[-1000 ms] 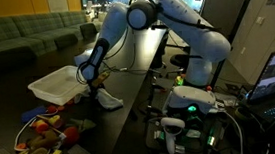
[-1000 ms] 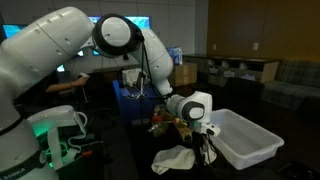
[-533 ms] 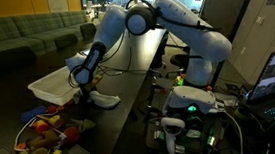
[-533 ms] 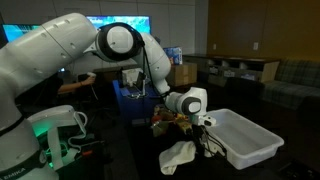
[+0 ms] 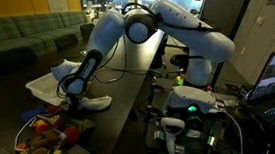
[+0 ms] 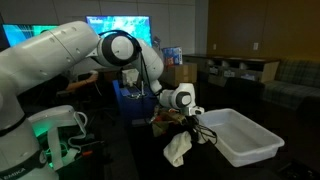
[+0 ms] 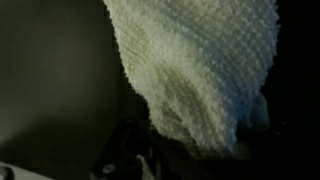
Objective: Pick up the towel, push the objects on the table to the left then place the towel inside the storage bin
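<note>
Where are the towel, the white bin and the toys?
towel (image 6: 178, 150): an exterior view, middle of the hanging cloth.
bin (image 6: 240, 130): an exterior view, its bare inside floor.
toys (image 5: 42, 135): an exterior view, middle of the heap.

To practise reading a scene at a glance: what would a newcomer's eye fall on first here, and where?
The large white robot arm arches over the dark table, its gripper shut on the pale towel, which fills the wrist view. Beside it sits the translucent white storage bin, and a bright heap of toys lies on the table in the foreground of an exterior view.
</note>
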### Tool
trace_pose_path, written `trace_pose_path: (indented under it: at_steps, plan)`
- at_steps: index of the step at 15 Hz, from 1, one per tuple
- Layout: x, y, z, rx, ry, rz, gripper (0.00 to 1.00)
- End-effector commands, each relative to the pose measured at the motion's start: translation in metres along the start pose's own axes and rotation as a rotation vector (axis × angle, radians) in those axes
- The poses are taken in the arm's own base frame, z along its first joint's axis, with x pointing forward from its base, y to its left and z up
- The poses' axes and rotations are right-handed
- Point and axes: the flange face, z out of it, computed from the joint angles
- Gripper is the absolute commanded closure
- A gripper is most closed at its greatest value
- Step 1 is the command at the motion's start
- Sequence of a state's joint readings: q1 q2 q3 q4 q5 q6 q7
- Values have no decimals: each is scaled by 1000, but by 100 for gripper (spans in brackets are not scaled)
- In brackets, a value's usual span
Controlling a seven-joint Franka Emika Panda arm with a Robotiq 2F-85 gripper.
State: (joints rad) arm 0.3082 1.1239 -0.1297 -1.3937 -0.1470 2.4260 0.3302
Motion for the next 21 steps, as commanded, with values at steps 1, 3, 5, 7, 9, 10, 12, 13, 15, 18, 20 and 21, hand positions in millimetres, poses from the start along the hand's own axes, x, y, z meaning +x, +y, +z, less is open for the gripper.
trace_pose_path:
  at_steps: [1,3,5,7,9,10,12,13,15,18,20,21]
  plan:
    - [2,-52,2,5,66,-76,90]
    - [-2,-80,-9,18,89,-113,90]
    - [-8,-107,-20,40,108,-144,90]
    - [-15,-134,-31,69,121,-174,90]
    - [-22,-153,-41,92,130,-200,90]
    - [-24,-158,-44,94,139,-209,90]
    - [-26,-155,-45,83,148,-217,90]
    - [-25,-148,-45,80,150,-214,90]
    - [-24,-125,-41,62,148,-203,90]
    - [-26,-74,-28,30,125,-180,90]
    - [-31,-35,-16,9,101,-162,90]
    - [-35,-13,-12,-4,89,-150,90]
